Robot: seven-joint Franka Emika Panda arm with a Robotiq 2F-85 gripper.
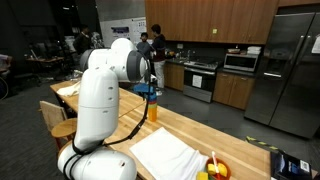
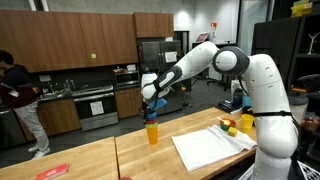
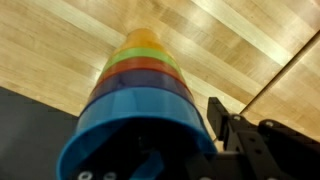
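Observation:
My gripper [image 1: 152, 86] [image 2: 153, 101] hangs over a wooden table [image 1: 190, 128] [image 2: 90, 158] and is part open around the wall of a blue cup [image 1: 150, 94] [image 2: 150, 104]. The blue cup sits at the top of a stack of nested cups [image 1: 152, 111] [image 2: 152, 131] that stands upright on the table. In the wrist view the blue cup [image 3: 130, 115] fills the foreground, with red, green and orange cups [image 3: 145, 45] showing beyond it. One black finger of the gripper [image 3: 212, 118] lies against the cup's outer wall. The other finger is hidden.
A white cloth [image 1: 165, 155] [image 2: 210, 148] lies on the table near the robot base, with yellow and red items [image 1: 215, 168] [image 2: 240, 124] beside it. A red object [image 2: 52, 172] lies at the table's far end. A chair [image 1: 55, 115] stands at the table's side. People stand by the kitchen counter [image 1: 150, 45] [image 2: 20, 95].

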